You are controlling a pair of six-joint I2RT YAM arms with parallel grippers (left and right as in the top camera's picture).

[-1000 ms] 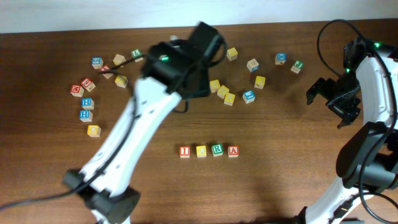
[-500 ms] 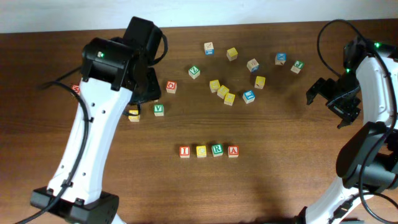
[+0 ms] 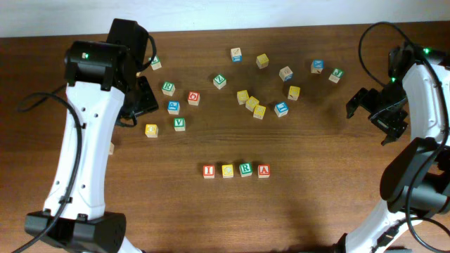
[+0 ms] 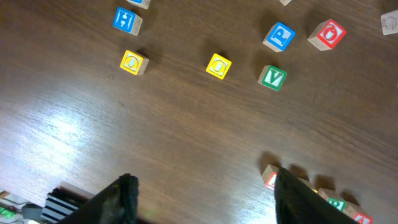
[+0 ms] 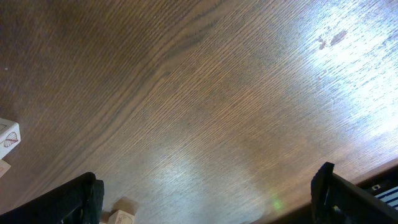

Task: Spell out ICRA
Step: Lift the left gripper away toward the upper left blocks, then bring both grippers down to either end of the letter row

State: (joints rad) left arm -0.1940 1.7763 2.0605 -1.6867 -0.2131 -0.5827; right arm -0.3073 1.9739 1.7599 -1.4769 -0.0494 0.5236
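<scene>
Spelled out near the front middle of the surface (image 3: 316,211), in one straight line, side by side: red I block (image 3: 209,171), yellow block (image 3: 227,171) with a letter too small to read, green R block (image 3: 245,169), red A block (image 3: 264,170). Touched by neither arm.

Left end effector (image 4: 208,196) partly open with nothing between its fingers, hovering over bare wood toward the left. Seen below it in the left wrist view: green V block (image 4: 272,77), blue P block (image 4: 278,36), red O block (image 4: 328,33), a yellow O block (image 4: 218,65), and the near end of the spelled line half hidden behind one finger.

Right end effector (image 5: 211,205) spread apart and holding nothing, out at the right edge, well apart from the line.

Against a second ago: left arm swung from over the back middle to the far left. V, P and O blocks hidden under that arm then, in plain sight now. Line of four in the same spot and the same order. Right arm in the same pose.
</scene>
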